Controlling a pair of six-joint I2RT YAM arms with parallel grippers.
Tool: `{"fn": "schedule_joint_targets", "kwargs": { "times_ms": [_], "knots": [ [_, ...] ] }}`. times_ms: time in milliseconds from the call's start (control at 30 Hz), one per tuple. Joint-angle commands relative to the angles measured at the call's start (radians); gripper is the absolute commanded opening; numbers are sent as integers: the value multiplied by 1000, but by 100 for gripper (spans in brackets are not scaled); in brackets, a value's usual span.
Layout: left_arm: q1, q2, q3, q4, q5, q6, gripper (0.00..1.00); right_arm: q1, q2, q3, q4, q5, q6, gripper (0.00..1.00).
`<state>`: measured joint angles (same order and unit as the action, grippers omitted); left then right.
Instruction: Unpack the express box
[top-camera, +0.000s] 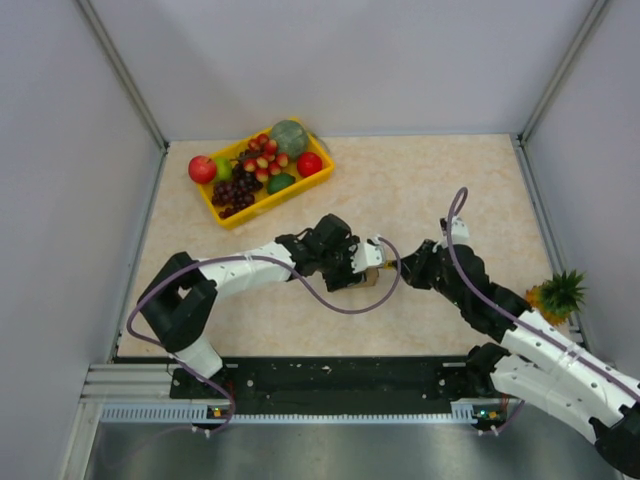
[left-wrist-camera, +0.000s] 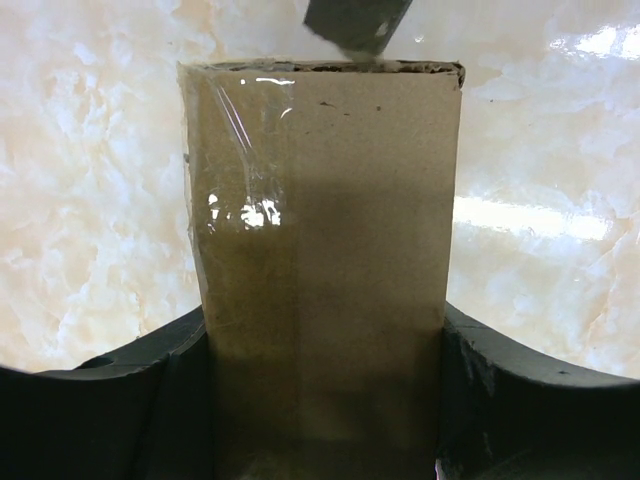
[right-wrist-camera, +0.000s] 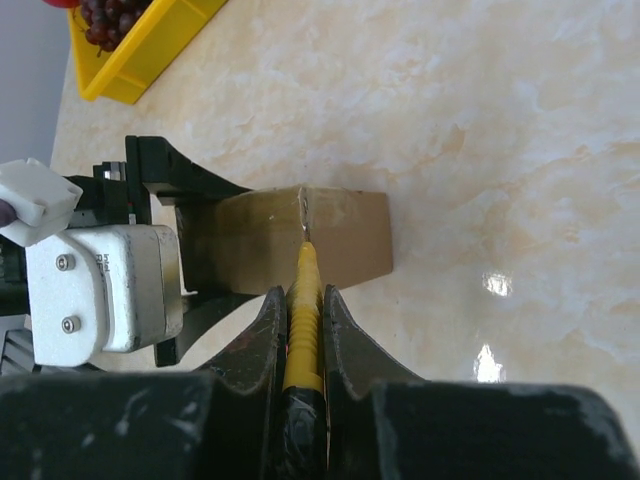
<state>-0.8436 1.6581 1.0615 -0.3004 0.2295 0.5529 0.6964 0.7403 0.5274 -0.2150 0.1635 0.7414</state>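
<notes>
The express box (top-camera: 366, 274) is a small brown cardboard box at the table's middle. My left gripper (top-camera: 358, 262) is shut on it; in the left wrist view the box (left-wrist-camera: 320, 230), with clear tape on it, fills the space between my two black fingers (left-wrist-camera: 165, 370). My right gripper (top-camera: 408, 266) is just right of the box and is shut on a yellow utility cutter (right-wrist-camera: 305, 300). The cutter's blade tip touches the seam on the box's top edge (right-wrist-camera: 340, 235). The right gripper (right-wrist-camera: 303, 320) points at the box; the left gripper's white body (right-wrist-camera: 100, 280) is to its left.
A yellow plastic tray (top-camera: 268, 204) of grapes, apples and other fruit stands at the back left; its corner shows in the right wrist view (right-wrist-camera: 140, 60). A small pineapple (top-camera: 556, 296) lies at the right edge. White walls enclose the table.
</notes>
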Motion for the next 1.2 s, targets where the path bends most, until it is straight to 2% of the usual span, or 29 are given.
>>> {"fn": "schedule_joint_targets", "kwargs": {
  "times_ms": [0,267,633,1167],
  "knots": [
    [20,6,-69,6,-64,8,29,14,-53,78,-153,-35,12,0],
    [-15,-3,-89,10,-70,39,29,14,-82,128,-106,134,-2,0],
    [-26,-3,-98,9,-75,33,29,14,16,95,37,134,9,0],
    [-31,-3,-106,3,-81,22,28,14,88,82,85,93,13,0]
  ]
}}
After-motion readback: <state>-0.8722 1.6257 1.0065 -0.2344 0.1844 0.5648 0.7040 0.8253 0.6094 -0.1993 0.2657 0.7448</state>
